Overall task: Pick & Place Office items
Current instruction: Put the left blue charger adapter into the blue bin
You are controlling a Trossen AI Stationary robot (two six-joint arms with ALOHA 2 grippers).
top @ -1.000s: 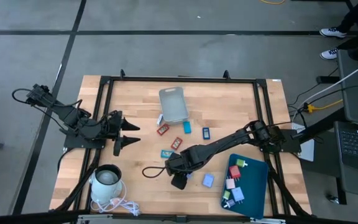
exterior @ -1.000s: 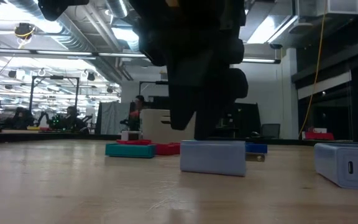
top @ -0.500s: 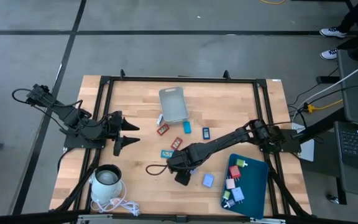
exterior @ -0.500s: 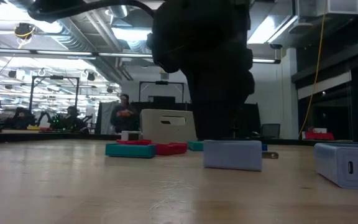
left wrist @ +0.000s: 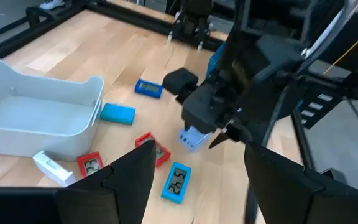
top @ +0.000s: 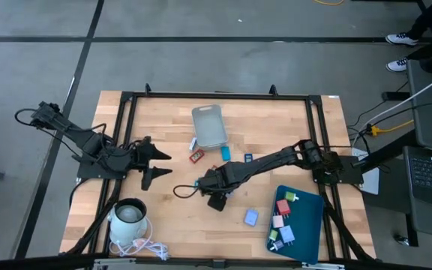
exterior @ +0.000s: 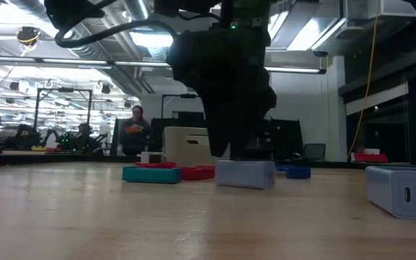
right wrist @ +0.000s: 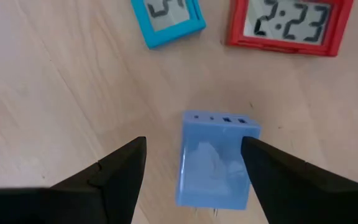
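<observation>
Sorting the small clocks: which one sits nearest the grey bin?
The white clock and the face-down teal one, beside the translucent grey bin's corners; the other clocks lie farther out.

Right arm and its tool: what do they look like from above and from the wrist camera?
The right arm is a slim run of black jointed links, with a black cable looping out near its wrist. Its tool ends in two flat, dark, wedge-shaped fingers with matte faces. No markings show. The left arm matches it, black, with pointed fingers.

Right arm stretched low across table centre, right gripper [right wrist: 190, 163] fingers parted (pointing down), left gripper [top: 156, 164] spread, waiting left.
</observation>
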